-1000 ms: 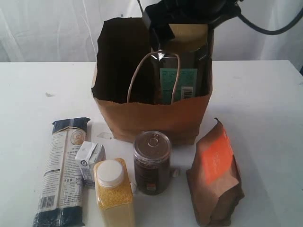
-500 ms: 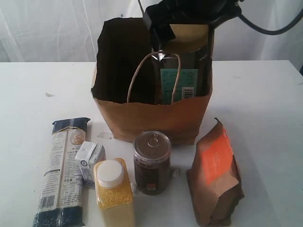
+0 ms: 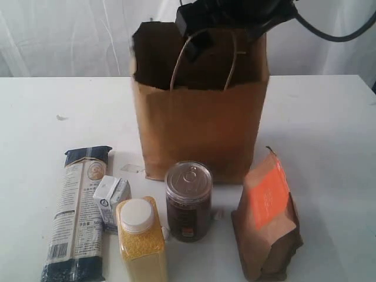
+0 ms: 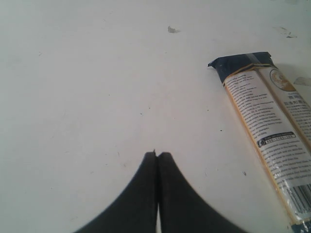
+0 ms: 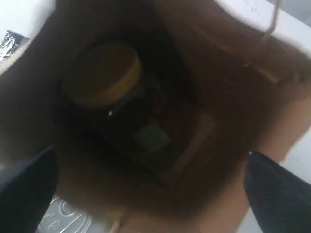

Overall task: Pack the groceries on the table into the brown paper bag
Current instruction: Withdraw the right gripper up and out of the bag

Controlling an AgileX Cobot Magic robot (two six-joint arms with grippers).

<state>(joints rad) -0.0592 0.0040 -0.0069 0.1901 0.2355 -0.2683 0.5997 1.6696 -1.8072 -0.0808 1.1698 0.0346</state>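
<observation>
The brown paper bag (image 3: 200,129) stands upright at the middle of the table (image 3: 329,129). My right gripper (image 3: 228,35) hangs open over the bag's mouth. In the right wrist view the right gripper (image 5: 150,151) looks down into the bag (image 5: 228,97), where the large gold-lidded jar (image 5: 102,73) rests apart from the fingers. In front of the bag lie the dark-blue pasta packet (image 3: 79,211), white carton (image 3: 111,200), yellow-grain jar (image 3: 141,241), silver-topped tin (image 3: 188,200) and brown pouch (image 3: 267,217). My left gripper (image 4: 158,154) is shut and empty above bare table (image 4: 97,87), with the pasta packet (image 4: 267,131) off to one side.
A cord handle (image 3: 202,59) loops up at the bag's near rim, just under the right gripper. The tin's top (image 5: 65,218) shows outside the bag wall in the right wrist view. A white curtain hangs behind the table.
The bag's near wall, folded low before, now stands at full height and hides the jar in the exterior view. The right gripper has stayed at the rim.
</observation>
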